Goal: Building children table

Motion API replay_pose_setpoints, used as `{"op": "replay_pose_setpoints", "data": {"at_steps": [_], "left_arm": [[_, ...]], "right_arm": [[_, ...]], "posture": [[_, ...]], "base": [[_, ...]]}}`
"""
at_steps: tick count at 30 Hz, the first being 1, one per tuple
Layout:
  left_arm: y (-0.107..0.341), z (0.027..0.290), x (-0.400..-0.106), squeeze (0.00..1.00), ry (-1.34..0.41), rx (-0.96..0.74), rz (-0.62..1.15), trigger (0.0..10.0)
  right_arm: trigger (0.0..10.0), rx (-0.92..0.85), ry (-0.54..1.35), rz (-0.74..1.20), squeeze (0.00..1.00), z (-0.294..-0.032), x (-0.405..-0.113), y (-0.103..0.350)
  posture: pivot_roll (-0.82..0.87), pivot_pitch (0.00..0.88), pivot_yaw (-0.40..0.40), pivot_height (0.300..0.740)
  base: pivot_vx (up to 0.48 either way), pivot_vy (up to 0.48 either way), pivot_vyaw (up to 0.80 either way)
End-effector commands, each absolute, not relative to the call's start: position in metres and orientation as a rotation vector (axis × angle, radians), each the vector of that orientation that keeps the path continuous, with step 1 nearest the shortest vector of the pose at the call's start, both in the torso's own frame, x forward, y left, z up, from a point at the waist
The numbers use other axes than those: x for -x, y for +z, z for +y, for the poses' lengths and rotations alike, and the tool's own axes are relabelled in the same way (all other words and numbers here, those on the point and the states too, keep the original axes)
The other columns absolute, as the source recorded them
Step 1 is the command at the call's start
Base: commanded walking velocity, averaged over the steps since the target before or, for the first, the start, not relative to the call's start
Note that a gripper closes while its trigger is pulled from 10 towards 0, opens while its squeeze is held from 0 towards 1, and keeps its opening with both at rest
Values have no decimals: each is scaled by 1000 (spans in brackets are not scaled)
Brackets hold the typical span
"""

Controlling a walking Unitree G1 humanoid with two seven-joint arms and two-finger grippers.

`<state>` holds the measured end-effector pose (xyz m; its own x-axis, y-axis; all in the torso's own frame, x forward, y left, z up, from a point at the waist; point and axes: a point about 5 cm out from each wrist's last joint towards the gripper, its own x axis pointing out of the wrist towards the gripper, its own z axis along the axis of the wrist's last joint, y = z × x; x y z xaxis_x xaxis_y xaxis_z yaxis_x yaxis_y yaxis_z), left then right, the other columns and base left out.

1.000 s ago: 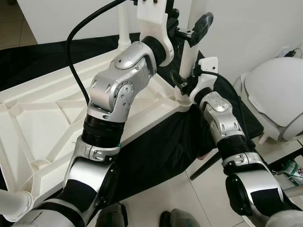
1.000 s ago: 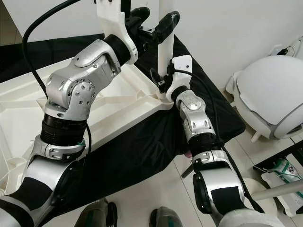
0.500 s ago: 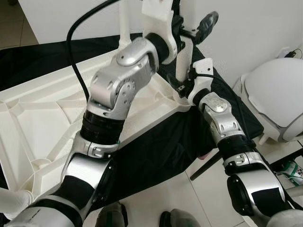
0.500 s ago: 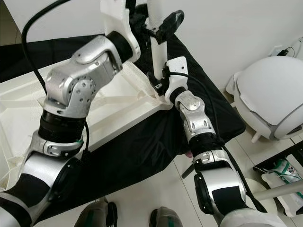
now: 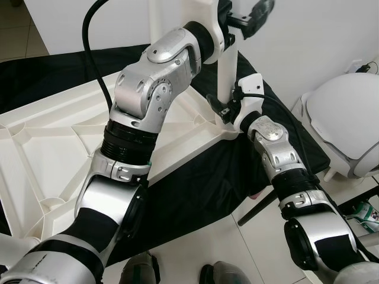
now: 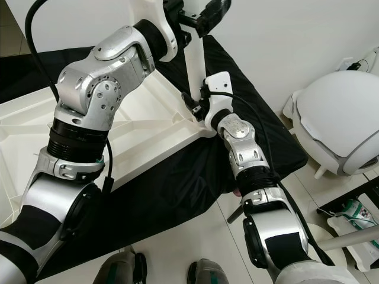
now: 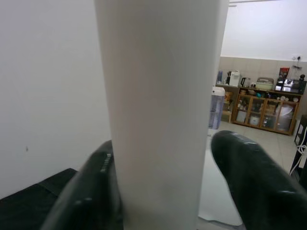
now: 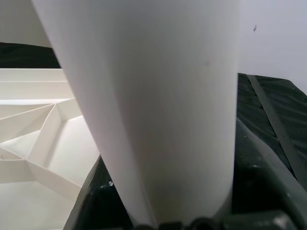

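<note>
White plastic table leg (image 6: 194, 71) is clamped upright by right gripper (image 6: 195, 106) low, with left gripper open around it high up, over an upturned ribbed tabletop (image 5: 53, 148) on black cloth (image 6: 177, 183).

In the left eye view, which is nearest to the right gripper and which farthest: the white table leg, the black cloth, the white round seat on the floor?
1. The white table leg: the right gripper is at its base, at the tabletop's corner.
2. The black cloth: just below and beside that corner.
3. The white round seat: far to the robot's right, on the floor.
</note>
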<state>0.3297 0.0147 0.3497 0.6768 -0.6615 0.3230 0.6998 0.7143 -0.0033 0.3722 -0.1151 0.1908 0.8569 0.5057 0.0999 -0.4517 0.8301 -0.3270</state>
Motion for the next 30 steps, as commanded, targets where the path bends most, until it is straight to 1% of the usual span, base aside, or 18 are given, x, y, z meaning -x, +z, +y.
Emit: {"op": "replay_pose_setpoints", "data": {"at_steps": [1,14,15,16,17,19,20,22,24,26,27,29,30], "left_arm": [[355,10,-327,0,-840,64,-343,0],[359,10,-332,0,-802,41,-353,0],[359,10,-331,0,-803,40,-352,10000],[359,9,-331,0,-803,29,-349,10000],[359,9,-332,0,-793,22,-347,10000],[359,9,-332,0,-787,17,-347,10000],[360,9,-333,0,-766,8,-348,10000],[361,10,-335,0,-748,2,-349,10000],[366,13,-338,0,-683,-13,-357,10000],[368,14,-339,0,-655,-17,-363,10000],[371,15,-340,0,-621,-13,-364,10000],[371,15,-340,0,-621,-13,-364,10000],[375,17,-342,0,-583,7,-365,10000]], "right_arm": [[10000,320,517,-209,0,-115,-371,195],[10000,289,498,-206,0,-118,-373,196],[10000,285,494,-207,0,-118,-373,196],[10000,271,487,-204,0,-119,-373,196],[10000,253,477,-202,769,-120,-374,197],[10000,240,470,-201,769,-121,-375,197],[10000,234,462,-207,1000,-122,-375,198],[10000,236,452,-214,1000,-123,-376,200],[10000,230,396,-239,1000,-125,-378,204],[10000,227,365,-252,1000,-126,-378,206],[10000,221,332,-266,1000,-127,-379,208],[10000,221,332,-266,1000,-127,-379,208],[10000,218,297,-280,996,-127,-380,210]], "posture": [[-19,9,-15,740],[-18,13,-14,740],[-18,13,-14,740],[-16,12,-15,740],[-16,12,-15,740],[-15,11,-15,740],[-15,10,-15,740],[-15,10,-15,740],[-16,7,-14,740],[-20,1,-14,740],[-21,0,-13,740],[-21,0,-13,740],[-21,0,-13,740]], "base": [[0,0,0],[0,0,0],[0,0,0],[0,0,0],[0,0,0],[0,0,0],[0,0,0],[0,0,0],[0,0,0],[0,0,0],[0,0,0],[0,0,0],[0,0,0]]}}
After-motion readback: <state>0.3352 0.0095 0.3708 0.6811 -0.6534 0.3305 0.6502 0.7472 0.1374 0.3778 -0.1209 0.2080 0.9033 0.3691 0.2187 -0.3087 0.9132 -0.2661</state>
